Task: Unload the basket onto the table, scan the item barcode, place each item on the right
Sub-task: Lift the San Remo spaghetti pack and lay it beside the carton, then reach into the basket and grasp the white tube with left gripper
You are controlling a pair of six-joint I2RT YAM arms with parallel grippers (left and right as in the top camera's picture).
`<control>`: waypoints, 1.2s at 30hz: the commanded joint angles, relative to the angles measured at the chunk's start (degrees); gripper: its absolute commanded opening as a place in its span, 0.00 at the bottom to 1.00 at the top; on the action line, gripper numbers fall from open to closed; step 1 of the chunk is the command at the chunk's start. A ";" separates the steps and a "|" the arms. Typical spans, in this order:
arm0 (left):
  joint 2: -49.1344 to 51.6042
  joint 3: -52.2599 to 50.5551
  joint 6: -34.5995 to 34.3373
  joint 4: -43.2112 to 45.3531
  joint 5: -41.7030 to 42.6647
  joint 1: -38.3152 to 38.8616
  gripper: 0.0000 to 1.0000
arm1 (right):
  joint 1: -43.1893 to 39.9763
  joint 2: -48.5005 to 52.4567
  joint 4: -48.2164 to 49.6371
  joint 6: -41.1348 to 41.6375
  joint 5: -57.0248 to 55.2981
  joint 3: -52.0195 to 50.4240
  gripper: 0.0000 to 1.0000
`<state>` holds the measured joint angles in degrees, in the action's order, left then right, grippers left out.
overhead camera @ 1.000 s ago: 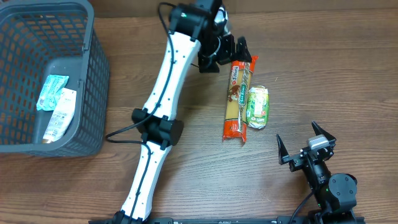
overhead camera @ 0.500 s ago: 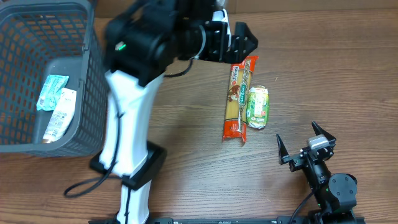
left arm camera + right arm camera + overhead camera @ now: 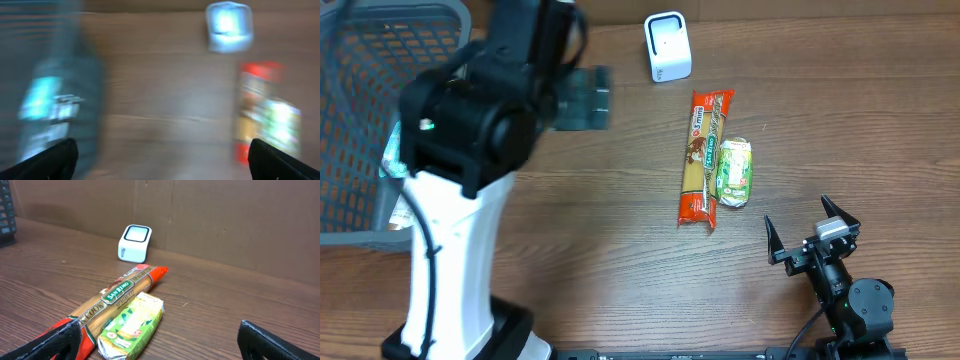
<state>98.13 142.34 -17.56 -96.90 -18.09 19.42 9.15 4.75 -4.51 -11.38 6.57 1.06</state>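
Hands first: our left hand (image 3: 162,160) hangs above the worktop (image 3: 620,250) next to the basket (image 3: 360,60). It is motion-blurred, with jaws spread as wide as they go and nothing in them. Our right hand (image 3: 160,342) sits low at the near edge, facing the goods, also fully spread and empty.

Just ahead of the right hand lie two candidate items, side by side and touching, mid-worktop:
- **Spaghetti pack (image 3: 703,158):** long, thin and flat on the wood. We judge it light and stiff along its length, with brittle strands inside and a glossy, slippery film. Best hold is across the narrow width near the middle, with a gentle squeeze.
- **Green packet (image 3: 734,172):** small and lying against the pack's right side. We judge it light and soft, with crinkly wrap. Best hold is across its short sides.

No barcode shows on either item, so it is likely underneath, and a flip may be needed.

The white scanner (image 3: 668,46) stands at the far edge, near the spaghetti's top end and apart from it.

The grey mesh basket sits far left, partly covered by the left arm in the overhead view. The left wrist view shows a teal packet (image 3: 42,97) inside it and a pale thing beside that, too blurred to name.
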 commanded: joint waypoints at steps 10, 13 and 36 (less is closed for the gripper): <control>-5.99 -3.43 -0.24 0.11 0.33 -37.27 1.00 | 0.33 -0.42 0.26 -0.04 -0.52 -0.59 1.00; -5.53 -8.00 -0.39 0.15 0.11 -40.92 0.93 | 0.33 -0.42 0.28 -0.04 -0.52 -0.59 1.00; 19.93 -21.99 26.34 15.06 8.35 -47.54 0.84 | 0.33 -0.42 0.28 -0.04 -0.52 -0.59 1.00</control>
<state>114.10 120.51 2.00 -80.47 -15.92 -26.81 9.15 4.75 -4.54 -11.38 6.59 1.06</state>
